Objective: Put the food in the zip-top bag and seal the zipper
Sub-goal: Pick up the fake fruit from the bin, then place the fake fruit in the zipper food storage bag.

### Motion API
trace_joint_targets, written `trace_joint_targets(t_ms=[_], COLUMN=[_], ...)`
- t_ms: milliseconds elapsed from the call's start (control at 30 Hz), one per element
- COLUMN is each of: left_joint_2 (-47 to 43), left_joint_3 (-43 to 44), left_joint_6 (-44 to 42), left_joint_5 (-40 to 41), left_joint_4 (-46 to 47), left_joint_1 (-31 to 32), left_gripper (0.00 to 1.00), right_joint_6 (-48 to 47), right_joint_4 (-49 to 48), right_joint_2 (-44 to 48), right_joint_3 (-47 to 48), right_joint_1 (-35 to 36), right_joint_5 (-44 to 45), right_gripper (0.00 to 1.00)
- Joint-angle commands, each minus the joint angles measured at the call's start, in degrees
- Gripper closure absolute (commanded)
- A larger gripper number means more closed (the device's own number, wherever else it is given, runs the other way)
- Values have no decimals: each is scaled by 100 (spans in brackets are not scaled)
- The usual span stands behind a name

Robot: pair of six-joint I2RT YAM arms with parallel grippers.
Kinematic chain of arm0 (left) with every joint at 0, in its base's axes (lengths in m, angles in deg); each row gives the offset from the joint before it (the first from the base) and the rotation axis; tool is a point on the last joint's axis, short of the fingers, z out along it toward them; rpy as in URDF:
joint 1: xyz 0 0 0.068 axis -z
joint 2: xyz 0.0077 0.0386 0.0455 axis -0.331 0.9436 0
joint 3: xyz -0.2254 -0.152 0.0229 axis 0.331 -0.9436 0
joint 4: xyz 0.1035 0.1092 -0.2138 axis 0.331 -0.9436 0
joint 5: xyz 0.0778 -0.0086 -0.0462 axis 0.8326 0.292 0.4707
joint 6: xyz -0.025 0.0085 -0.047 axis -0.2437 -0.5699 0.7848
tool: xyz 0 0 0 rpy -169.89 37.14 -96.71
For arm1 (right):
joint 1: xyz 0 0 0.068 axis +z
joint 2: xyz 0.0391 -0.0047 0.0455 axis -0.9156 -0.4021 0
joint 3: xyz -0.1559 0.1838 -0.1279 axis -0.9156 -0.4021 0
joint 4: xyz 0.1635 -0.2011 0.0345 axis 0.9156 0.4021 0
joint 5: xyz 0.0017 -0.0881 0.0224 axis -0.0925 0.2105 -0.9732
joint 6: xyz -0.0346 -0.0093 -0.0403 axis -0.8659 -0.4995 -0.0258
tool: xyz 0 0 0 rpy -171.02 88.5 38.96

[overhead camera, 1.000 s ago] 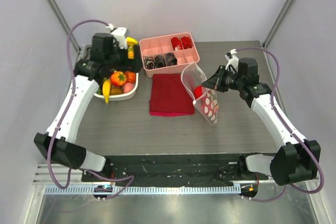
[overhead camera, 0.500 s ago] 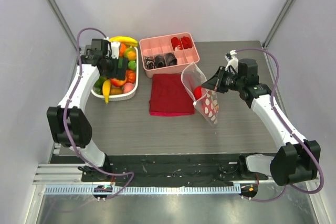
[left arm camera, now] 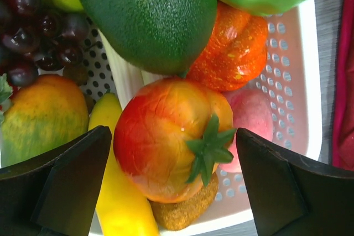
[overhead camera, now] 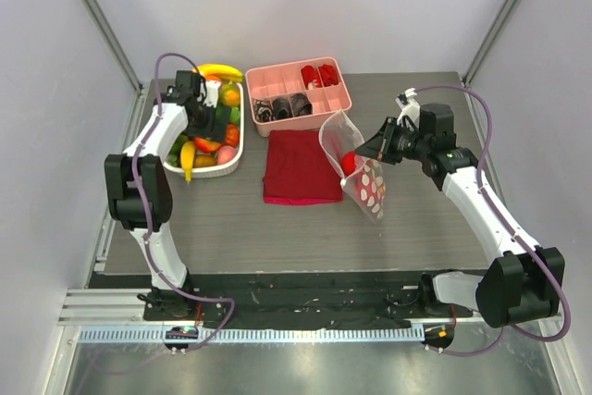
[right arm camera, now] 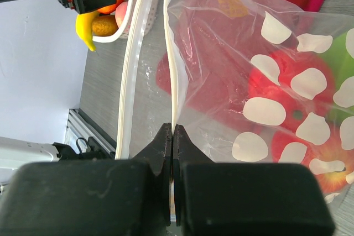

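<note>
Zip-top bag (overhead camera: pixel 363 171) is held up by the right hand (right arm camera: pixel 173 135), clamped on its zipper (right arm camera: pixel 172 64), while the left hand (left arm camera: pixel 174 161) spreads wide over a tomato (left arm camera: pixel 157 136).

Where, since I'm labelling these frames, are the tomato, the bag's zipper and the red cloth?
tomato (left arm camera: pixel 160 136), left wrist view, red skin beside the stem.
zipper (right arm camera: pixel 172 70), right wrist view, middle of the white strip.
red cloth (overhead camera: pixel 298 166), top external view, its centre.
</note>
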Motion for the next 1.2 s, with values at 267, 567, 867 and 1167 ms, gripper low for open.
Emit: trace_joint_targets(t_ms=[267,567,867,1167], left_joint_2=[-548,-1560,-1412,-323], left_joint_3=[526,1438,1950,1942], left_joint_6=[116,1009,2101,2638], left_joint_5=[-185,-1573,-1636,-1705], left_joint_4=[-150,-476,516,957], left_joint_1=[-179,-57,2270,3766], left_gripper=[38,45,44,41], right_joint_6=[-94,-94,-76,-15], right_joint_4=[-125,-134,-134,-82], right_joint_2=[89,98,168,177], right_joint_3=[12,3,-24,-23], right_joint_1=[-64,-56,-56,-56], right_joint_5=[-90,-81,15,94], right_gripper=[99,99,99,99])
